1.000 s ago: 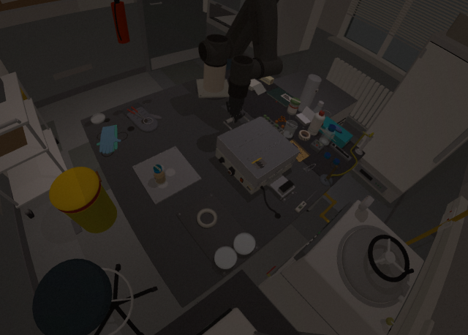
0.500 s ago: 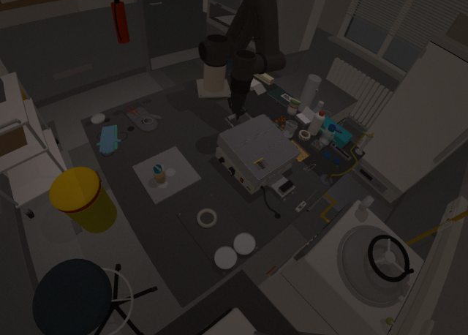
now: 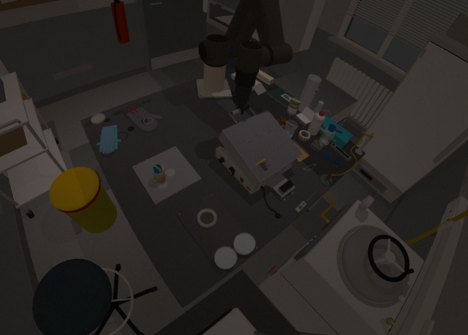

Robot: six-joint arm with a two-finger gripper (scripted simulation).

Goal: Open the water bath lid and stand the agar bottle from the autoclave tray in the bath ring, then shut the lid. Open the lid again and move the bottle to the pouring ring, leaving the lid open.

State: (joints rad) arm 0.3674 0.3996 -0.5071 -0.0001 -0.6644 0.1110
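Note:
The agar bottle (image 3: pixel 159 174), amber with a blue cap, stands upright on the pale autoclave tray (image 3: pixel 166 174), well left of the water bath (image 3: pixel 255 150). The bath's grey lid (image 3: pixel 259 143) is tilted up, raised on its far-left side, where my gripper (image 3: pixel 239 111) is closed on the lid's small handle (image 3: pixel 236 112). The white pouring ring (image 3: pixel 206 217) lies on the dark mat in front of the tray. The bath's inside and its ring are hidden under the lid.
Cluttered bottles, jars and tape (image 3: pixel 310 120) crowd the bench right behind the bath. Two white dishes (image 3: pixel 234 250) lie near the front edge. A yellow bin (image 3: pixel 81 199) and a stool (image 3: pixel 72 297) stand at the left, a centrifuge (image 3: pixel 363 263) at the right.

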